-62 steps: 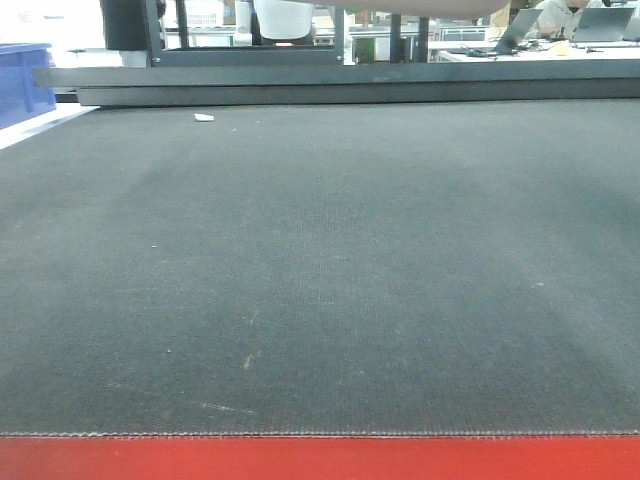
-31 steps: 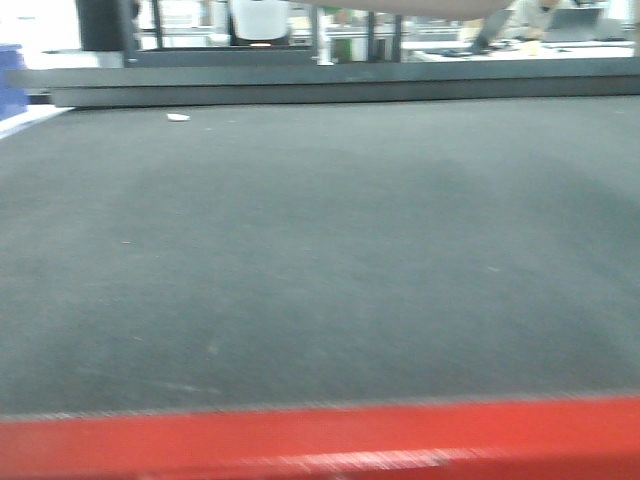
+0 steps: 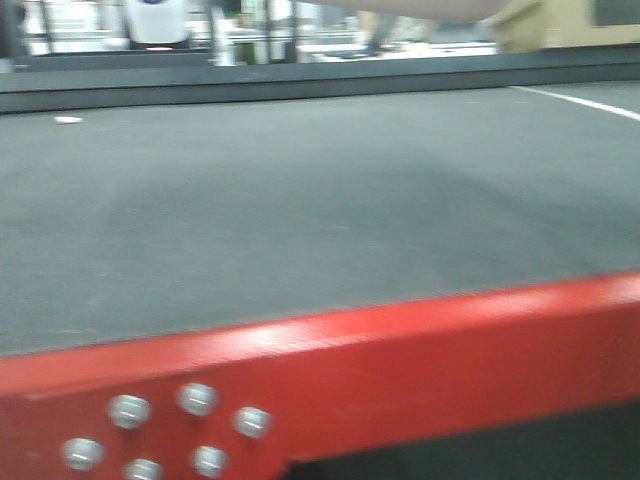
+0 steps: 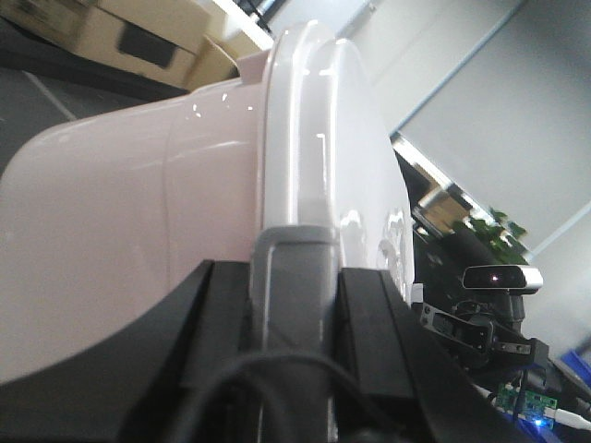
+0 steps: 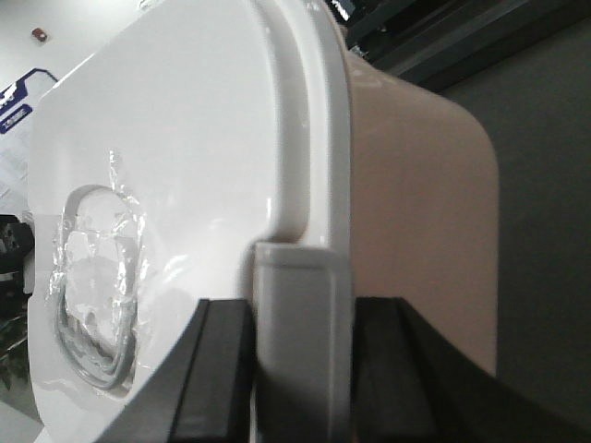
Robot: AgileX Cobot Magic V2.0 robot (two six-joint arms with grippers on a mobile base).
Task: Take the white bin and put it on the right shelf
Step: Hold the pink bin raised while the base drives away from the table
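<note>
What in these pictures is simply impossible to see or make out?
1. Right shelf: appears in no view.
2. White bin: fills both wrist views; lid and walls hide its contents, frame edges cut off its ends.
3. Front view: blur smears everything beyond the red-framed table.
4. Left claw and right claw: only black tips flanking a grey clasp show; the bottom edge cuts the rest.
</note>
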